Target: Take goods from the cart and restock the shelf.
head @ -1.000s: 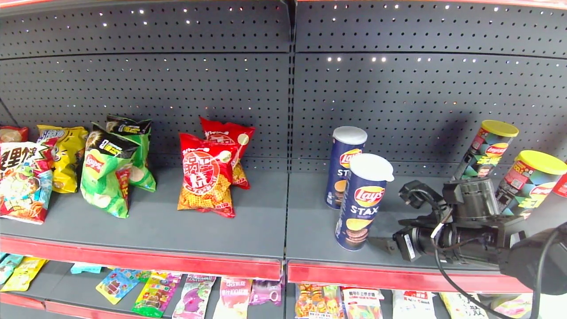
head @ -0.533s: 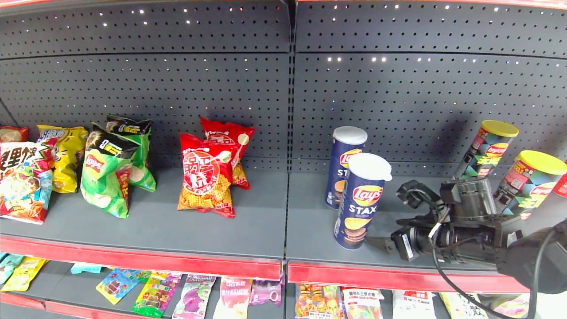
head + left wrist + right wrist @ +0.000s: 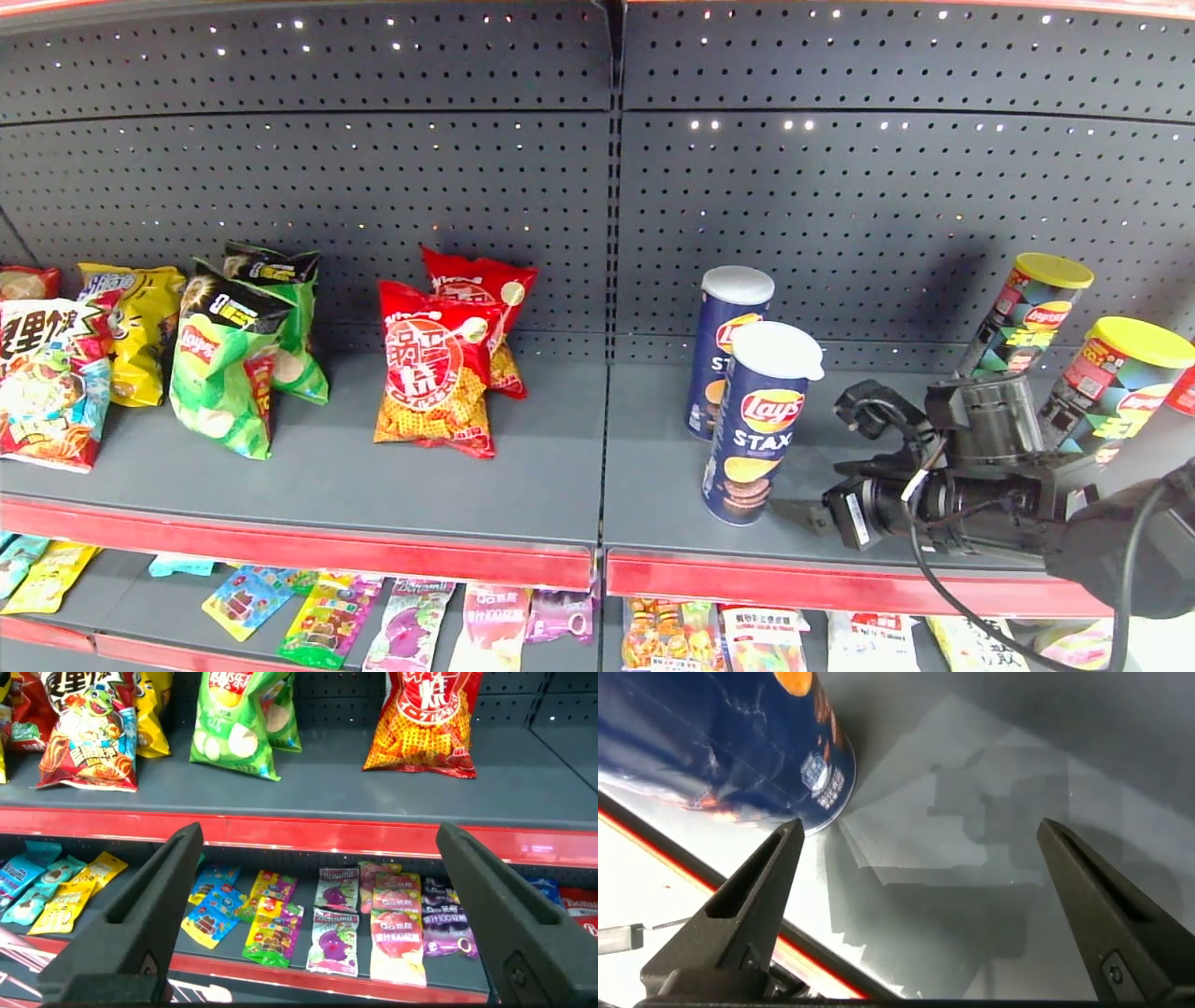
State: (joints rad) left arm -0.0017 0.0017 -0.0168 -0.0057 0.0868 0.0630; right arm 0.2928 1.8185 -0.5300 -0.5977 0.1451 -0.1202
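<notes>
Toward the lower right of the head view, the front blue can (image 3: 761, 425) is being seen upright on the grey shelf (image 3: 653, 485), just ahead of a second blue can (image 3: 728, 345). Against the frames from a second ago, its slight lean is being kept and its lid is being seen in almost the same place, with the right gripper already open then. The right gripper (image 3: 810, 509) is being held low beside the can's base.

Through the right wrist view, the right gripper (image 3: 920, 831) is being shown with its fingers (image 3: 752, 905) spread wide and nothing between them. The can (image 3: 729, 747) is being left just beside one finger; contact cannot be told.

Through the left wrist view, the left gripper (image 3: 318, 859) is being held equally wide and empty, before the red shelf edge (image 3: 308, 829) and sweet packets (image 3: 355, 929) below.
</notes>
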